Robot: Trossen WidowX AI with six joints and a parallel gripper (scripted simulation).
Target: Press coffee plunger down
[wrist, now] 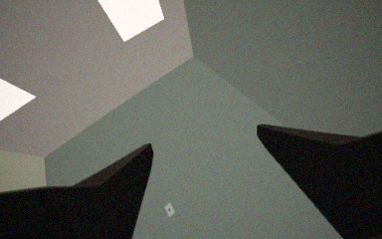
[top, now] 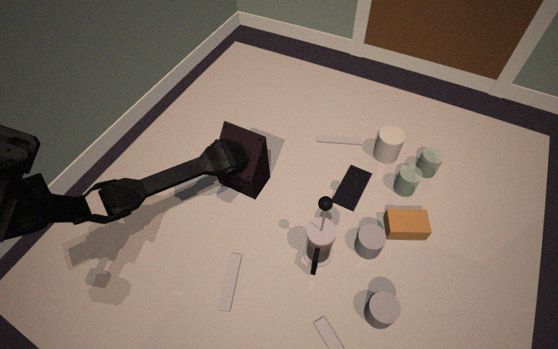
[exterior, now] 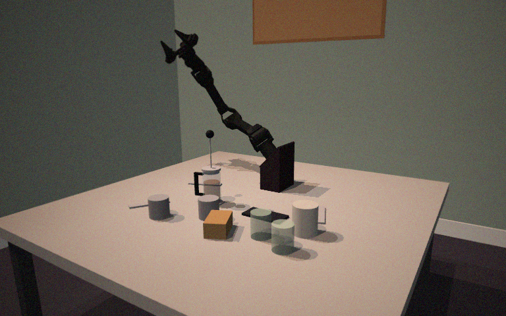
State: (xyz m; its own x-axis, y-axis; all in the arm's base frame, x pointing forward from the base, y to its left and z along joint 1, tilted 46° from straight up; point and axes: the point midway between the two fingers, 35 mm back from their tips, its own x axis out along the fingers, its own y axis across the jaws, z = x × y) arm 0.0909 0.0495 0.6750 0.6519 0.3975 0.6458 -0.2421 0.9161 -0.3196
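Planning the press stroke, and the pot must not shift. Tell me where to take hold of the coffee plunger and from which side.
Take the black knob at the top of the thin upright rod, coming straight down from above. The rod is fully raised above the lid, so a vertical push runs along it and should not tip the coffee press. The open gripper is high and pointing away.

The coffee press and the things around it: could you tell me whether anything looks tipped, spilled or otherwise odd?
Nothing there: the coffee press stands upright, plunger knob raised. Oddly, the open pincer points up at the walls, far above it.
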